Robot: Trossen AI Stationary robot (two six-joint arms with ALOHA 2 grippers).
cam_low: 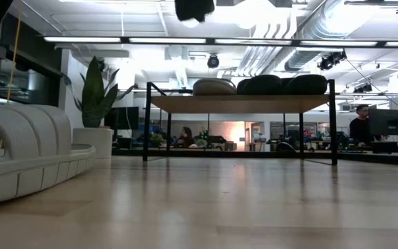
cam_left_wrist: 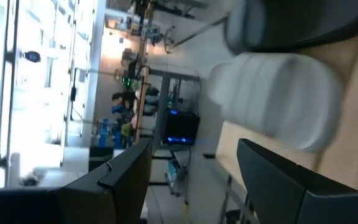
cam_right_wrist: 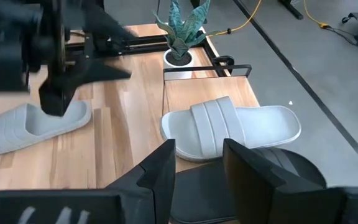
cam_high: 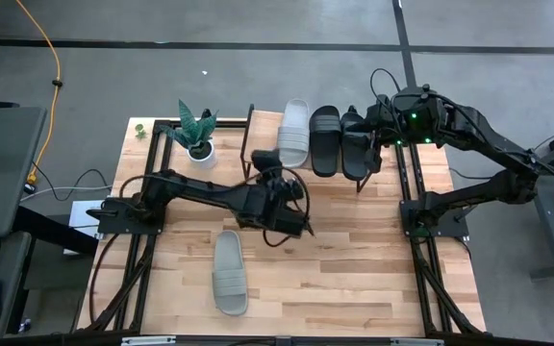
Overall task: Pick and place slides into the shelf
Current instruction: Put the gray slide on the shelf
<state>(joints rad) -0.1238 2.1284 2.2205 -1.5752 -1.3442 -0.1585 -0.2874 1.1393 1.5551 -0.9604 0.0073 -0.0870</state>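
Note:
The shelf (cam_high: 265, 135) stands at the table's far edge; its plank (cam_low: 240, 104) carries three slides lying flat on their soles: a pale one (cam_high: 294, 133) and two black ones (cam_high: 324, 139) (cam_high: 357, 146). A second pale slide (cam_high: 229, 272) lies sole-down on the table near the front. My left gripper (cam_high: 269, 159) is open and sits just left of the shelved pale slide (cam_left_wrist: 272, 93), holding nothing. My right gripper (cam_right_wrist: 199, 146) is open and hovers over the rightmost black slide (cam_right_wrist: 278, 177). I cannot tell whether it touches that slide.
A potted plant (cam_high: 198, 130) stands at the shelf's left end. Black frame rails run along both table sides (cam_high: 412, 192). The left arm (cam_right_wrist: 61, 62) stretches across the table's middle. People and desks show in the room behind the table (cam_low: 359, 124).

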